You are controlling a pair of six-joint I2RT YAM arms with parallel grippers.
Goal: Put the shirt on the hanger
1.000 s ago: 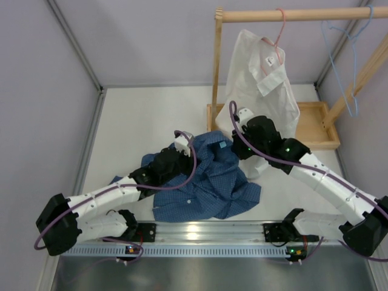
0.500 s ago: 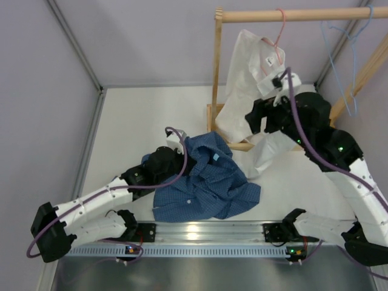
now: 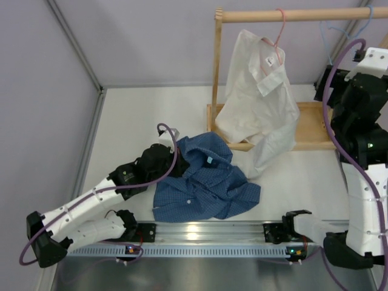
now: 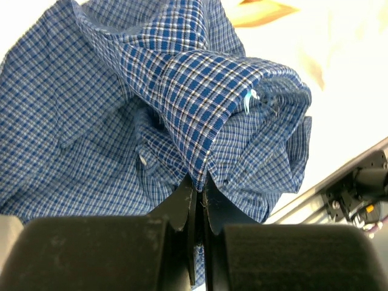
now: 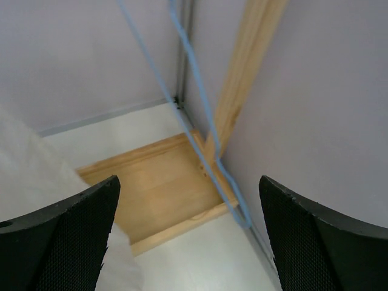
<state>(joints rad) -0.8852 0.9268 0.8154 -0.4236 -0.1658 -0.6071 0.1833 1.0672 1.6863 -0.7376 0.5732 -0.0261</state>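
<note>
The blue checked shirt (image 3: 206,182) lies crumpled on the white table in front of the arms. My left gripper (image 3: 174,162) is shut on a fold of it at the shirt's left edge. In the left wrist view the fabric of the shirt (image 4: 182,91) rises straight out of the closed left gripper (image 4: 197,182). The light blue wire hanger (image 3: 327,36) hangs at the rack's right end, partly hidden behind my raised right arm. My right gripper (image 3: 332,91) is up beside it. In the right wrist view the right gripper (image 5: 188,182) stands wide open and holds nothing, with the hanger (image 5: 200,103) just ahead.
A white shirt (image 3: 260,91) hangs on a pink hanger (image 3: 280,30) from the wooden rail (image 3: 291,15). The rack's wooden base tray (image 3: 315,124) sits below it, and a slanted wooden brace (image 5: 242,66) runs close to the right wall. A metal rail (image 3: 206,233) lines the near edge.
My right gripper has left the shirt's collar, opened, and swung up and right to the rack's right end. The left gripper has drawn the shirt slightly left.
</note>
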